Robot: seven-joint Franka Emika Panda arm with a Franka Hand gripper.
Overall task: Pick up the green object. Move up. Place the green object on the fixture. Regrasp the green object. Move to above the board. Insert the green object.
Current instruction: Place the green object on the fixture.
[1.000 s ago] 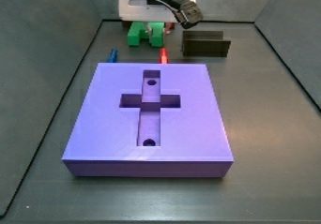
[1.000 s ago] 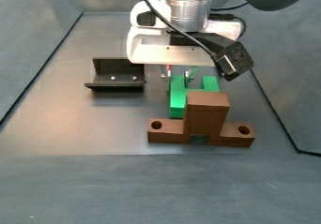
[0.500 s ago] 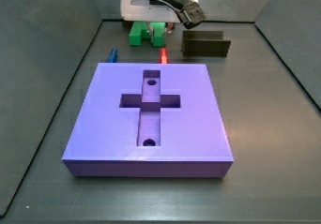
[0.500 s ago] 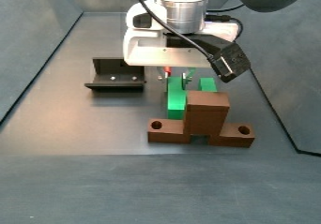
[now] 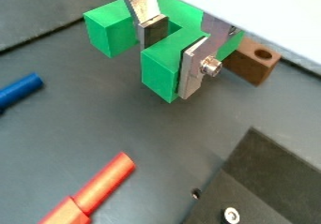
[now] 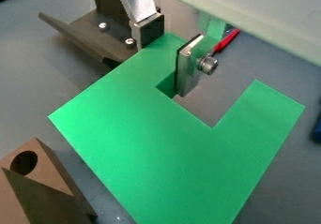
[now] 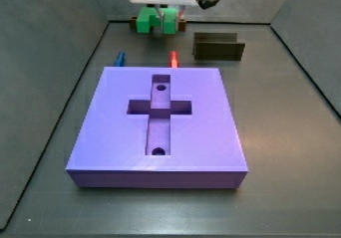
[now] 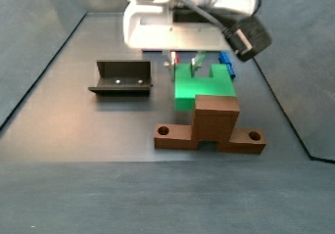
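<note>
Wrist views both show the tool (image 5: 174,48) clamped on the green object (image 5: 157,42) — one silver finger (image 6: 191,67) sits in the notch between its two prongs. In a side view the green object (image 7: 158,19) hangs clear of the worktop (image 7: 286,122), behind the board (image 7: 160,122) and beside the fixture (image 7: 218,49). Another side view puts it (image 8: 202,83) just behind the brown wooden piece (image 8: 210,125) — the fixture (image 8: 120,79) stands apart.

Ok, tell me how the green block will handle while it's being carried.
Probably stiff: the green block keeps crisp edges in the gripper. Its flat faces suit the fingers, so it shouldn't roll. Held by one prong, it might pivot.
</note>
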